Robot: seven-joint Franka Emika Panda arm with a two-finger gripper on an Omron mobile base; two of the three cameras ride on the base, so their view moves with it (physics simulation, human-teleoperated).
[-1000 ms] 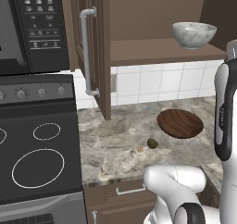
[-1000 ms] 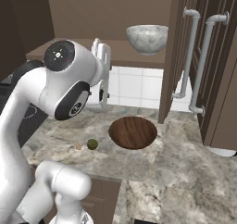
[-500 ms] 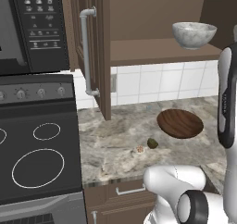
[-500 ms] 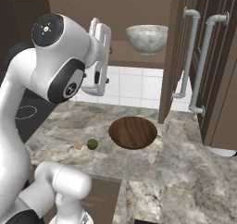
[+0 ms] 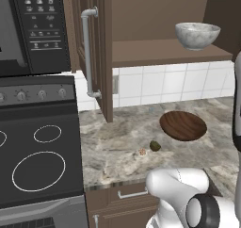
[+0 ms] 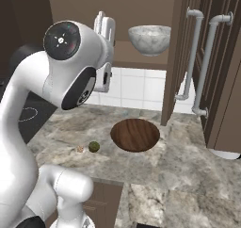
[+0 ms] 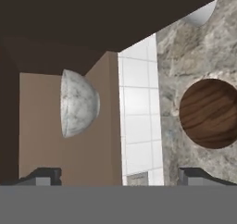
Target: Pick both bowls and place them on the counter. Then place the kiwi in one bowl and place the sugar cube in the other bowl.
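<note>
The grey-white marbled bowl stands on the open cabinet's shelf. In the hand view this bowl appears rolled on its side, ahead and left of centre. The dark wooden bowl rests on the counter. The kiwi lies in front of the wooden bowl, beside the tiny sugar cube. My gripper hangs open and empty at shelf height, left of the marbled bowl and apart from it.
The open cabinet door with its pipe handle hangs left of the shelf. Two more door handles stand to the right. The black stovetop adjoins the counter on the left, under a microwave. White tiles line the back wall.
The arm has risen, and the hand has climbed from backsplash height to the level of the shelf. Its fingers have stayed open. Bowls, kiwi and sugar cube lie where they were.
</note>
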